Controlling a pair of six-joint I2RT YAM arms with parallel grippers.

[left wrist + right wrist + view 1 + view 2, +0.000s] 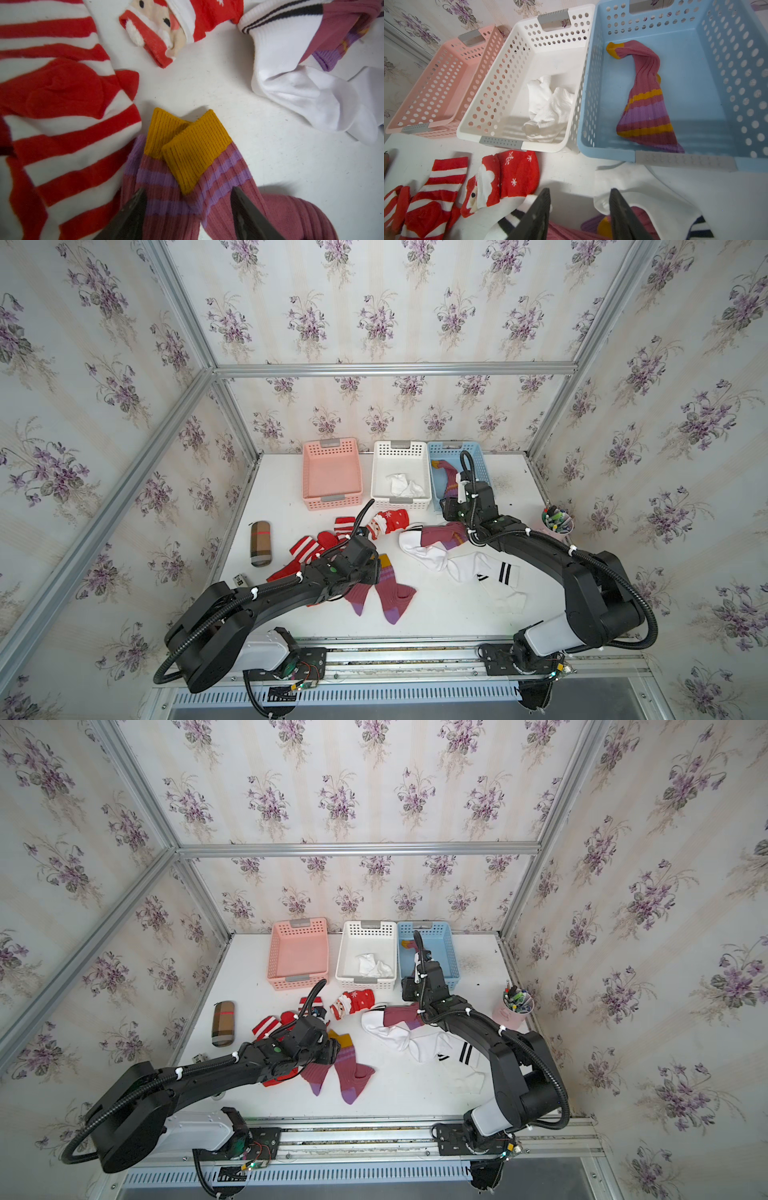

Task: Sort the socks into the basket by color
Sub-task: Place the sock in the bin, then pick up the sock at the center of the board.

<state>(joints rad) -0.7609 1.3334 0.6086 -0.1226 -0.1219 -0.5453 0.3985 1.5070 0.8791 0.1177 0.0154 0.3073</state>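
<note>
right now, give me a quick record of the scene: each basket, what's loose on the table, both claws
pink basket: empty
white basket: crumpled white socks
blue basket: one maroon sock
table: red socks, maroon pair, loose white socks
left claw: open, straddling the maroon pair
right claw: open, above white and maroon socks in front of the blue basket
other: plaid case, pen cup

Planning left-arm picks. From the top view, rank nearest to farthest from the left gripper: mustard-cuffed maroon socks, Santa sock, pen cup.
From the left gripper:
1. Maroon socks, directly beneath the jaws.
2. Santa sock, a little farther back.
3. Pen cup, far off on the right.
</note>
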